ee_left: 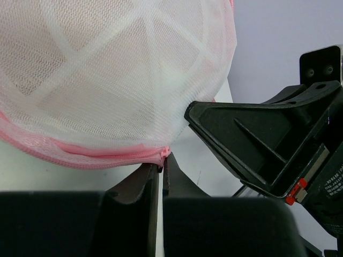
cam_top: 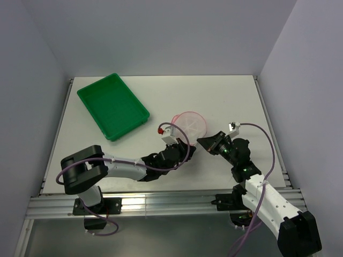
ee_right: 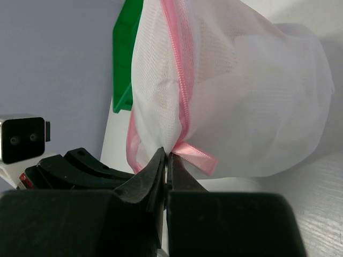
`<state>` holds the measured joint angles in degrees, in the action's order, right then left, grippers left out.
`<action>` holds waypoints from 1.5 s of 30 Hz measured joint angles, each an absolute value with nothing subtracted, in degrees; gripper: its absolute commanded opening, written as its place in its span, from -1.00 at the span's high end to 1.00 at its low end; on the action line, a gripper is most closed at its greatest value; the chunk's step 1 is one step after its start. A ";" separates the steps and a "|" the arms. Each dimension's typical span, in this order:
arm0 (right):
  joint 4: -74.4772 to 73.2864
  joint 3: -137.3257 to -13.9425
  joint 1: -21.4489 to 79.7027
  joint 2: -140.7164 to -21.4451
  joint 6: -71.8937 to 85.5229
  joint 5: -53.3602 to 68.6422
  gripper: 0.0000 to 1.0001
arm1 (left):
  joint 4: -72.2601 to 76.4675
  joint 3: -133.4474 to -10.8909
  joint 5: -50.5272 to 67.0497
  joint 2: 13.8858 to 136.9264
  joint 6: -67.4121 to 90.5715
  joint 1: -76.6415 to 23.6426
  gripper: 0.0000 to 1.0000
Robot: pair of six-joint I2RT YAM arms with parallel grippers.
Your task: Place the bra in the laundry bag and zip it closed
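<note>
Left wrist: left gripper (ee_left: 161,162) jaws together, clamped on pink zip (ee_left: 96,155) of laundry bag (ee_left: 107,75). Right gripper (ee_right: 167,157) jaws clamped on bag's pink ribbon loop (ee_right: 197,156).

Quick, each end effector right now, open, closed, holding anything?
Left end effector: closed on the laundry bag at its pink zip.
Right end effector: closed on its pink ribbon loop.

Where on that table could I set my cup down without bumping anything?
Bare table lies far right, beyond the laundry bag, and near left, between the green tray and the left arm. The middle is crowded: left gripper and right gripper both pinch the bag.
</note>
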<state>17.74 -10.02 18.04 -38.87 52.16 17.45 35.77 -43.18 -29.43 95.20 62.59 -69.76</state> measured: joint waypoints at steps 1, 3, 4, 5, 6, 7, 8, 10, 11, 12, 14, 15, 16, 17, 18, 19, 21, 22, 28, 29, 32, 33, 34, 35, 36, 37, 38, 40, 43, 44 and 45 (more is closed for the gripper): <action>17.72 -10.02 18.13 -38.85 51.96 17.50 1.00 | 35.75 -42.78 -29.28 94.83 62.74 -69.80 1.00; 17.67 -10.02 18.37 -38.85 51.53 17.76 1.00 | 35.81 -41.93 -28.73 93.86 62.89 -69.84 1.00; 17.52 -10.04 18.48 -38.85 51.40 17.98 1.00 | 35.83 -41.41 -28.23 93.32 62.92 -69.84 1.00; 17.39 -10.07 18.52 -38.85 51.18 18.31 1.00 | 35.83 -40.97 -27.77 92.75 62.98 -69.84 1.00; 17.26 -10.09 18.55 -38.89 50.98 18.72 1.00 | 35.81 -40.53 -27.29 92.31 63.13 -69.84 1.00; 17.06 -10.15 18.59 -39.16 50.72 19.14 1.00 | 35.81 -39.99 -26.68 91.72 63.22 -69.84 1.00; 16.80 -10.31 18.63 -39.57 50.26 19.68 1.00 | 36.05 -39.35 -26.26 91.20 63.29 -69.84 1.00; 15.79 -11.27 18.90 -40.53 49.36 21.04 1.00 | 36.49 -37.74 -25.30 89.97 63.29 -69.84 1.00; 15.25 -11.94 19.05 -41.25 48.77 21.93 1.00 | 36.64 -36.88 -25.06 89.19 63.31 -69.84 1.00; 14.76 -12.67 19.18 -42.02 48.21 22.74 1.00 | 36.75 -35.97 -24.82 88.20 63.29 -69.80 0.99; 14.37 -13.98 19.27 -43.35 47.31 24.51 1.00 | 36.97 -34.48 -24.53 86.39 63.29 -69.54 1.00; 14.28 -14.61 19.25 -44.21 46.83 25.45 1.00 | 36.99 -33.69 -24.16 85.34 63.29 -69.23 0.99; 14.17 -15.05 19.22 -44.84 46.44 26.33 1.00 | 37.04 -33.06 -23.75 84.55 63.26 -68.93 1.00; 14.15 -15.38 19.05 -45.28 46.11 27.18 1.00 | 37.06 -32.21 -23.33 83.50 63.24 -68.60 1.00; 14.11 -15.64 18.83 -45.65 45.71 28.03 1.00 | 37.04 -31.55 -23.09 82.67 63.24 -68.36 1.00; 14.11 -15.84 18.48 -45.95 45.32 28.64 1.00 | 37.10 -30.83 -22.70 81.78 63.24 -68.07 1.00; 14.00 -15.86 16.93 -46.33 44.18 28.34 1.00 | 37.12 -29.23 -22.26 79.99 63.20 -67.57 1.00; 13.85 -15.86 15.64 -46.57 43.68 27.99 1.00 | 37.17 -28.27 -22.06 79.07 63.18 -67.24 1.00; 13.72 -15.86 14.41 -46.85 42.33 28.58 1.00 | 38.15 -25.58 -19.79 78.02 62.98 -65.36 1.00; 13.69 -15.86 14.33 -46.98 42.19 28.62 1.00 | 38.30 -25.50 -19.51 77.95 62.78 -65.19 1.00; 13.87 -15.88 13.69 -48.10 42.13 28.82 1.00 | 38.04 -24.73 -19.31 76.27 62.08 -64.53 0.99; 13.91 -16.05 13.26 -48.93 42.15 28.95 1.00 | 37.52 -24.32 -19.44 75.29 61.78 -64.14 0.99; 13.98 -16.45 12.84 -50.19 42.17 29.28 1.00 | 36.88 -23.92 -19.68 74.19 61.47 -63.88 1.00; 13.91 -16.97 12.71 -51.31 42.26 29.56 1.00 | 35.53 -23.62 -20.38 72.66 60.77 -63.70 1.00; 13.89 -17.80 12.71 -52.60 42.30 30.02 1.00 | 34.15 -23.49 -21.10 71.24 60.16 -63.59 1.00; 13.91 -18.59 12.71 -53.56 42.30 30.50 1.00 | 32.97 -23.49 -21.80 70.02 59.44 -63.57 0.99; 13.30 -19.90 12.71 -54.81 42.11 31.11 1.00 | 32.18 -23.49 -22.39 69.19 58.96 -63.57 1.00; 11.42 -23.53 12.78 -57.47 41.45 32.32 1.00 | 30.22 -23.49 -23.88 67.16 57.32 -63.57 0.99; 8.75 -28.82 13.10 -61.01 40.45 33.39 0.12 | 29.78 -23.53 -24.80 65.58 54.92 -63.55 1.00; 7.97 -30.30 13.19 -61.84 39.77 32.16 -0.42 | 29.65 -23.64 -25.02 65.52 54.00 -63.55 1.00; 7.70 -31.57 12.95 -62.50 39.24 30.61 -0.61 | 29.58 -23.64 -25.04 65.65 53.41 -63.55 1.00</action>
